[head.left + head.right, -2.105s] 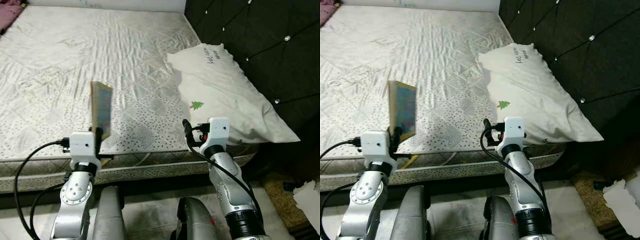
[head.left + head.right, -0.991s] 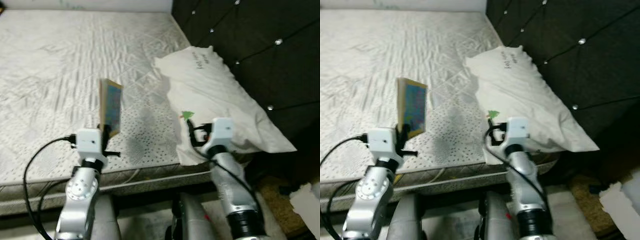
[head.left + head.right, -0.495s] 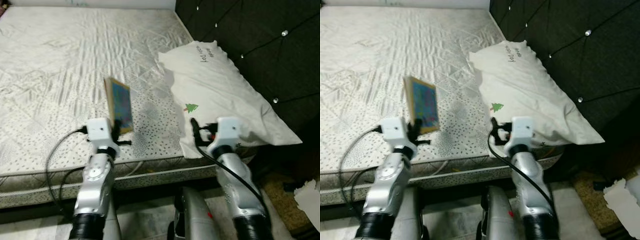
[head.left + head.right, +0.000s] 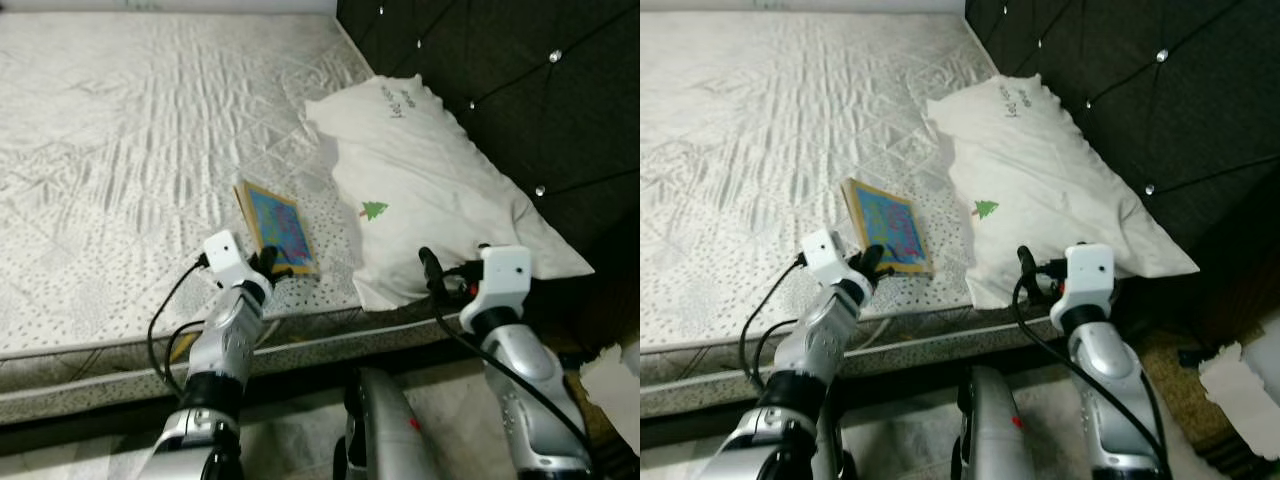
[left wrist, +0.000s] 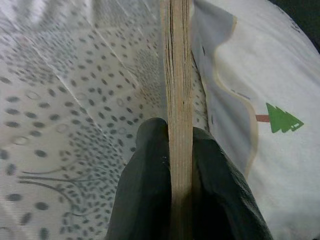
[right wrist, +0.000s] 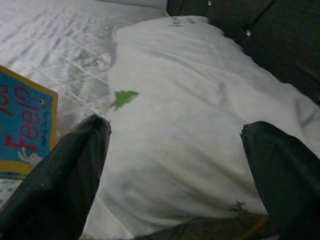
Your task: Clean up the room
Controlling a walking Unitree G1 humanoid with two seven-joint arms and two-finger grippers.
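The left gripper (image 5: 172, 200) is pinching the near edge of a thin, stiff children's book with a blue, yellow-bordered cover (image 4: 276, 226). The book is tilted low over the pale quilted mattress with its small dark speckles (image 4: 120, 150), near the front edge of the bed and just beside the white pillow printed with a little green tree (image 4: 430, 190). Whether its far edge already rests on the mattress I cannot tell.

The step in hand looks like setting the book down on the bed (or sliding it flat beside the pillow). Next, I judge, the left gripper would lower the book until it lies flat, then let go and draw back without dragging it.

The book's thick layered pages look rigid, so it should lie flat. The pillow is soft and creased. Behind it stands a black tufted headboard with shiny studs (image 4: 520, 70).

The right gripper (image 6: 175, 165) hovers with its fingers spread wide, near the pillow's front corner, holding nothing.
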